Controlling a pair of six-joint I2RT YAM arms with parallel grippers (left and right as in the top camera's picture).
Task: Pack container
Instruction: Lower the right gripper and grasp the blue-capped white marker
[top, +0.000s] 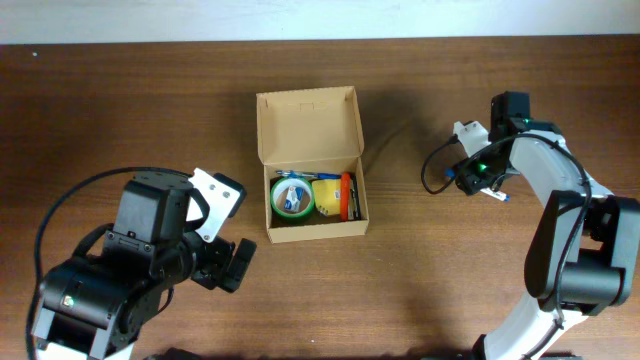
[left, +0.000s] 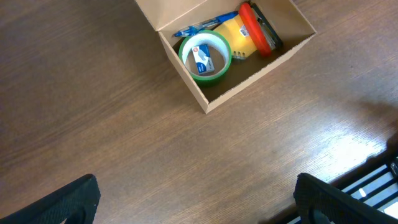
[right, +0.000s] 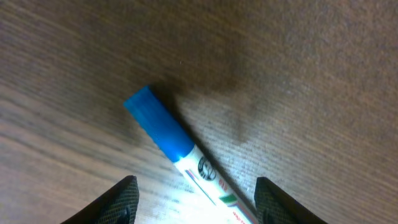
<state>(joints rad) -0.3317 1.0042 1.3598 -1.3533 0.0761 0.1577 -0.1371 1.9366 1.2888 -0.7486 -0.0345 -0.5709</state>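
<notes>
Container (top: 305, 125) lid up, right end effector (right: 196, 202) spread wide around blue-capped marker (right: 158, 127); left end effector (left: 199, 202) spread, empty

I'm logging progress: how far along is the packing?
Done: a tape roll, a yellow item and a red item lie in the open box. In hand: the right gripper hangs open over a blue-capped marker on the table, not gripping it. To do: grasp the marker, put it in, close the flap. The left gripper is open and empty.
</notes>
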